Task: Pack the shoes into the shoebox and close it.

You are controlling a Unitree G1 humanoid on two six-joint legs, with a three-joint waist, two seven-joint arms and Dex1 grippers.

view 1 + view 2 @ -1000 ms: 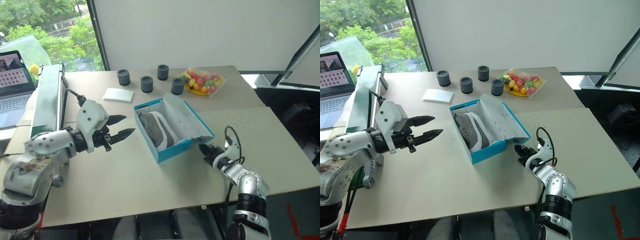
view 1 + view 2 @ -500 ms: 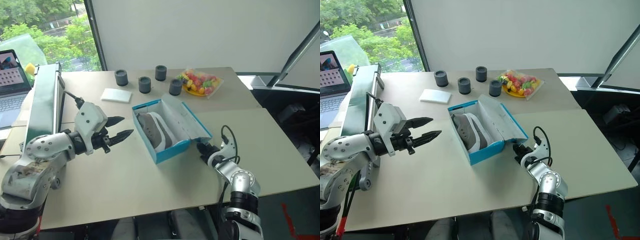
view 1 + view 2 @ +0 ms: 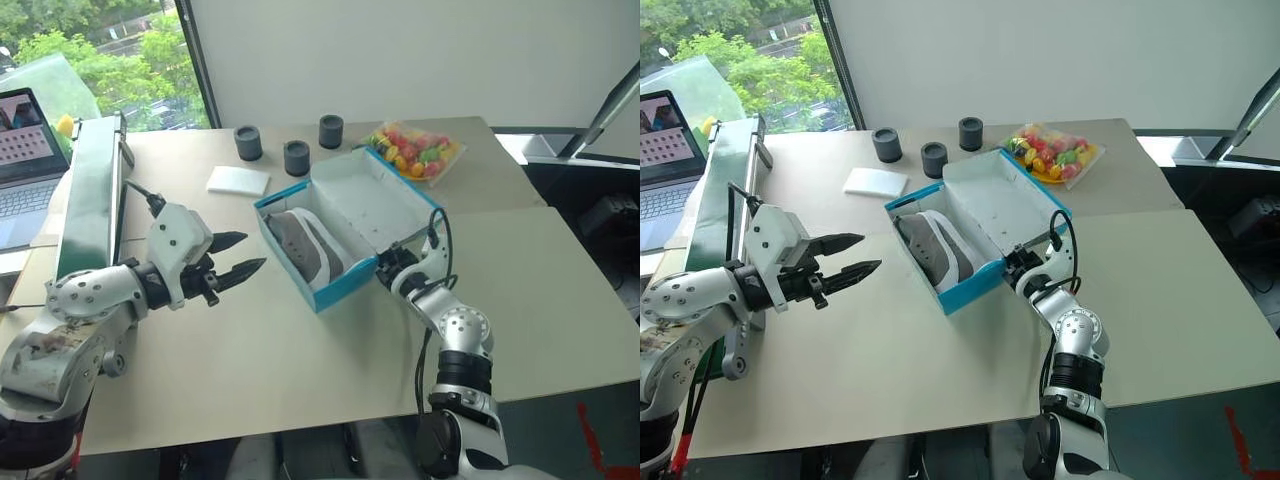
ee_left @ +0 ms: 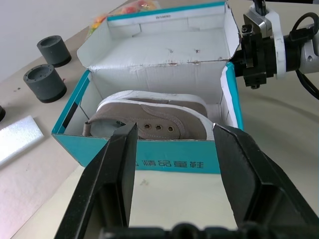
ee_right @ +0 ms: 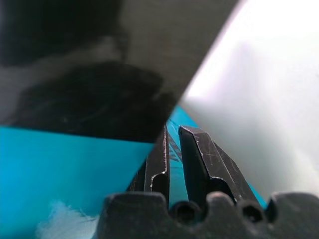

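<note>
The blue shoebox [image 3: 330, 285] sits mid-table, and the grey-brown shoes [image 3: 305, 243] lie side by side in it, white soles showing. Its lid [image 3: 372, 205] stands tilted up behind them, white inside facing me. My right gripper [image 3: 385, 268] is shut, its tips pressed against the lid's blue outer face at the box's near right corner. In the right wrist view the fingers [image 5: 197, 149] lie together against blue cardboard. Left of the box my left gripper [image 3: 252, 250] hovers open and holds nothing. Its wrist view looks between the fingers [image 4: 117, 164] at the shoes [image 4: 159, 112].
Three dark cylinders [image 3: 296, 157] and a flat white pad [image 3: 238, 180] lie behind the box. A bag of coloured sweets [image 3: 418, 152] sits at the back right. A laptop [image 3: 25, 160] and a green rail [image 3: 90, 190] border the table's left side.
My right gripper has risen and moved in towards the box's right corner. The lid has swung up from lying back to standing tilted. The left gripper kept still.
</note>
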